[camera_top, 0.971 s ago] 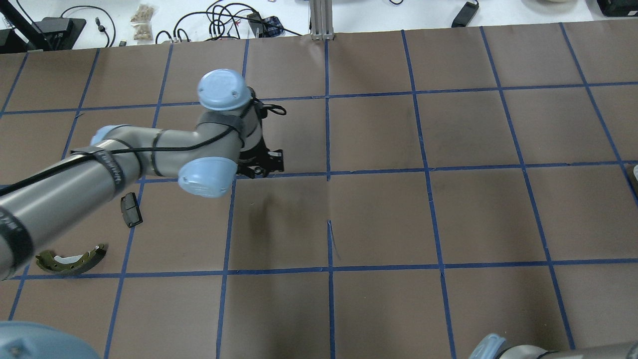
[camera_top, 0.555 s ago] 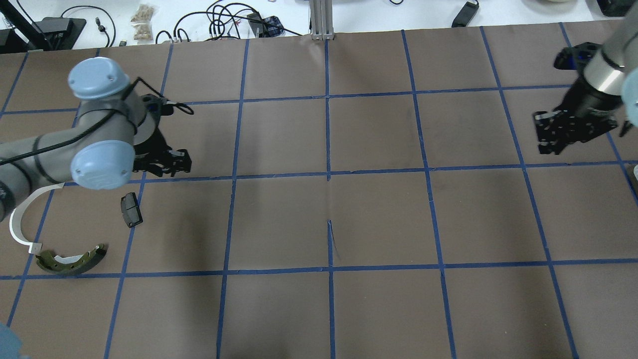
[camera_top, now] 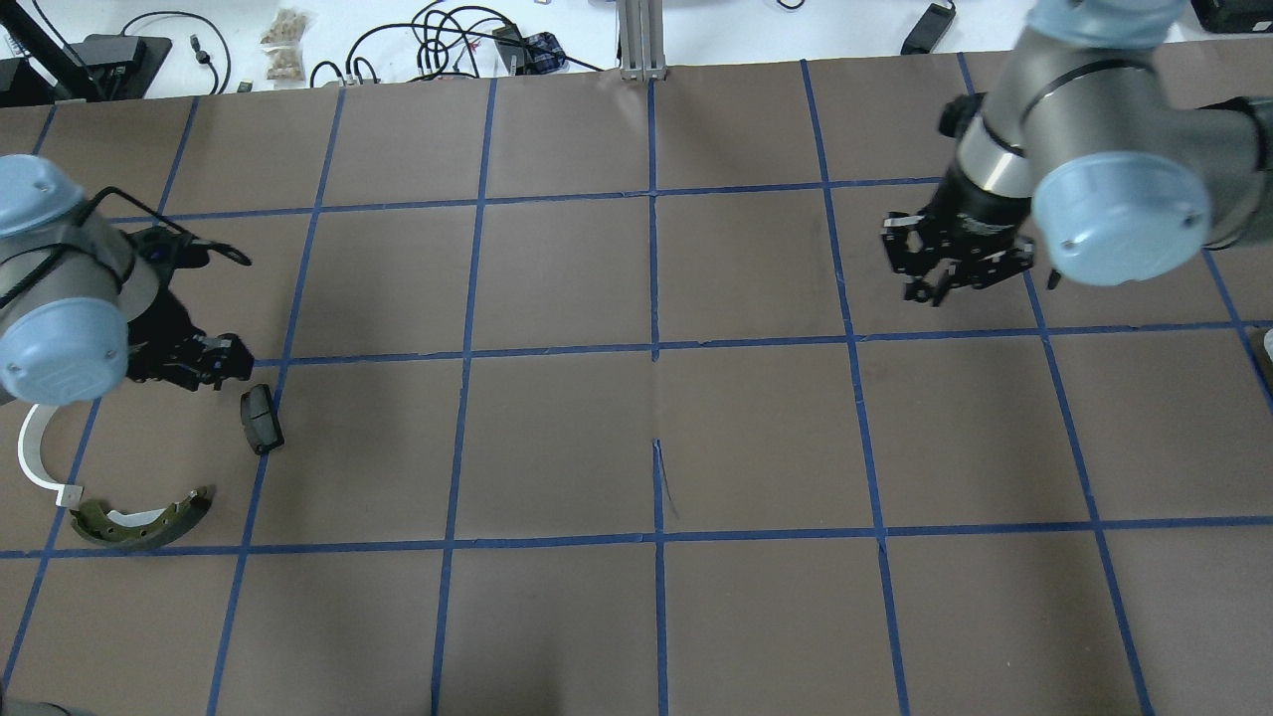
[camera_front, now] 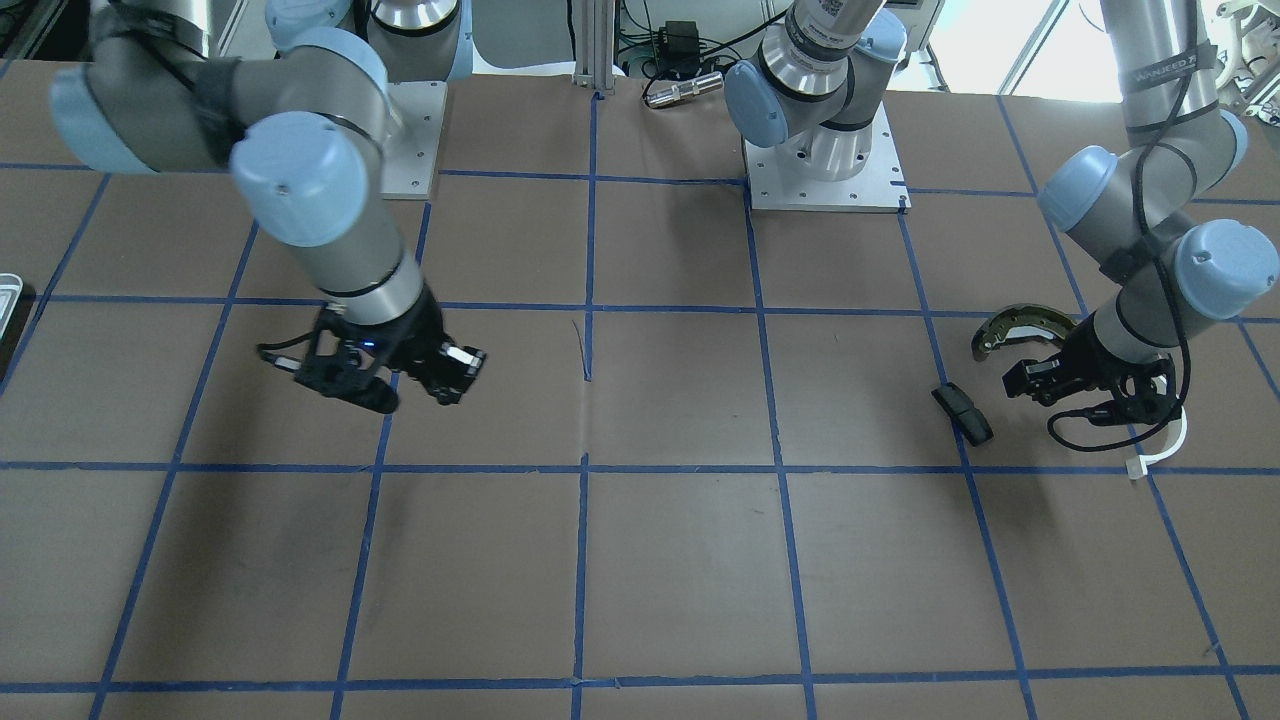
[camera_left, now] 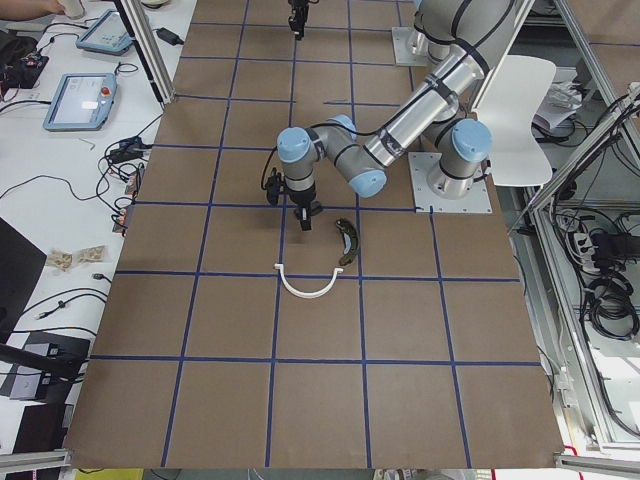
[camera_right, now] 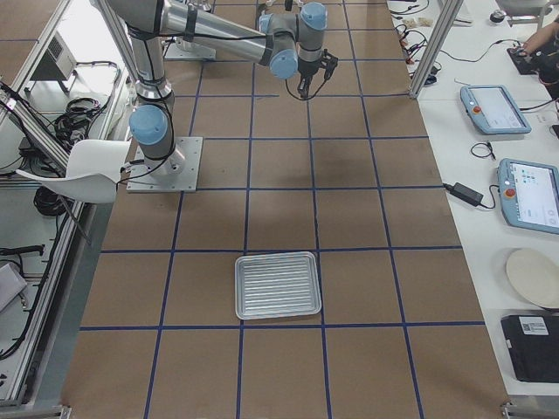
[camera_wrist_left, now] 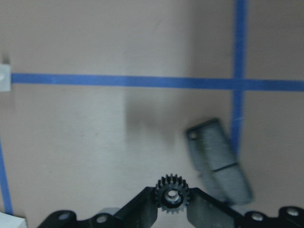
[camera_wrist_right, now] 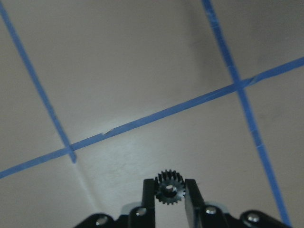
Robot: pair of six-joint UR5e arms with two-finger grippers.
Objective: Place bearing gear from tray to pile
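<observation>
My left gripper (camera_top: pixel 225 360) is shut on a small black bearing gear (camera_wrist_left: pixel 173 194) and hangs just left of the pile's black block (camera_top: pixel 262 419), which also shows in the left wrist view (camera_wrist_left: pixel 219 160). The pile's olive brake shoe (camera_top: pixel 139 522) and white plastic arc (camera_top: pixel 35 457) lie nearer the front left. My right gripper (camera_top: pixel 940 286) is shut on a second black bearing gear (camera_wrist_right: pixel 170 187), above bare mat right of centre. The silvery tray (camera_right: pixel 238 288) lies at the table's right end and looks empty in the exterior right view.
The brown mat carries a blue tape grid (camera_top: pixel 654 350). Cables and small items (camera_top: pixel 448 45) lie on the white bench past the far edge. The arm bases (camera_front: pixel 825 165) stand on the robot's side.
My left arm has swung left with its gear, from mid-table to beside the black block. My right arm has come in from the right edge and moved left.
</observation>
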